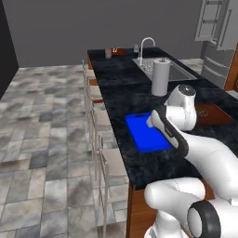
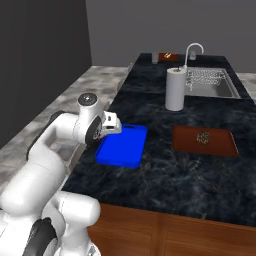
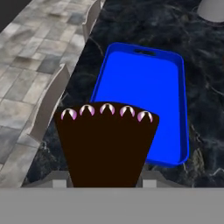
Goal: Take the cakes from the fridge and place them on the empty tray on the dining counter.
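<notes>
While above one tray, one cake slice.

The tray lies on the dining counter near its stool-side edge; the paper-towel roll stands beyond it, the sink farther behind.

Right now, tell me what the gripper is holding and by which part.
The gripper holds the dark brown cake slice by its narrow end, the wide pink-dotted edge pointing away, above the near end of the blue tray.
</notes>
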